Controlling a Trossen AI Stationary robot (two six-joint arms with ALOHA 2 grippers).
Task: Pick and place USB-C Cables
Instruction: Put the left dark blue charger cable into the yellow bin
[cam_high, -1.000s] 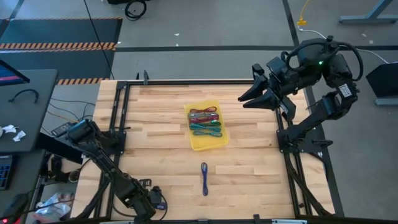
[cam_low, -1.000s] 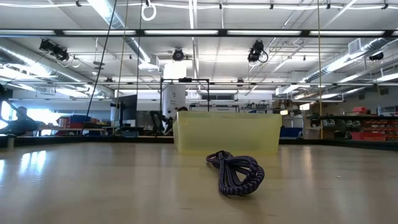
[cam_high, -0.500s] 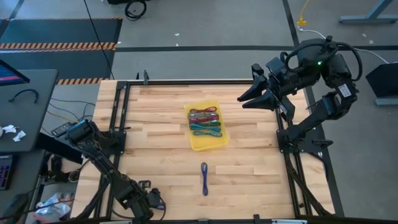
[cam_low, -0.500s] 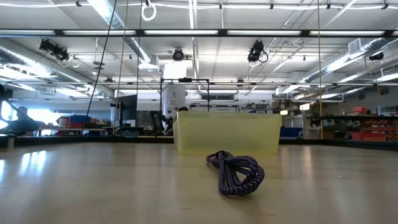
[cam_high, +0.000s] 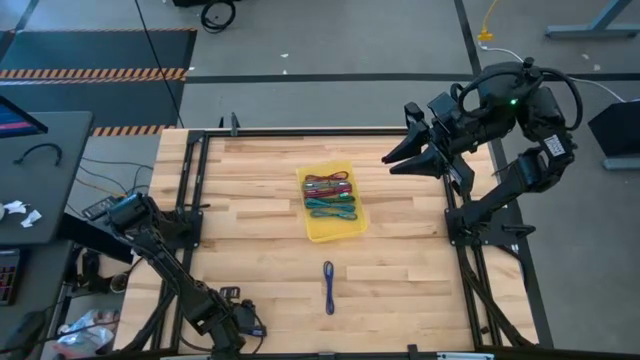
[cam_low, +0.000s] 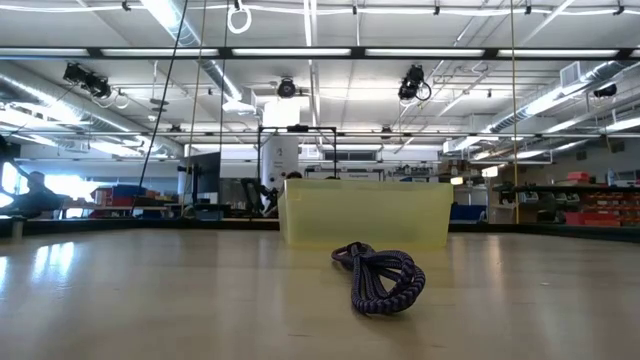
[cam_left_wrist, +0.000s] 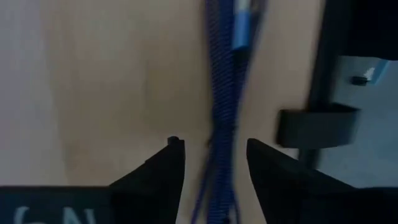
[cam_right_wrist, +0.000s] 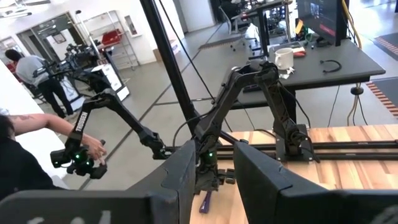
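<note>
1. USB-C Cables: one blue bundle (cam_high: 328, 287) lies alone on the bare wood near the front of the table (cam_high: 250, 230), well apart from the others, which sit in the yellow tray (cam_high: 322, 234) at mid-table, except another blue one under my left gripper. In the low view that lone bundle (cam_low: 381, 278) lies in front of the tray (cam_low: 300, 220), clear of it.
2. My left gripper (cam_high: 240, 325) is low at the table's front-left corner. Its wrist view shows the fingers (cam_left_wrist: 163, 168) apart, with a blue cable (cam_left_wrist: 225, 93) running between them, not clamped.
3. My right gripper (cam_high: 405, 155) hangs above the far right edge, fingers slightly apart, holding nothing.
4. I judge the step in hand is grasping the other blue bundle, at the front-left corner, with the left arm. To do it well I'd centre the bundle between the pads, descend until both fingers bracket every strand, then close at its middle so the loops don't splay.
5. Next comes a lift clear of the wood before travelling to the tray.
</note>
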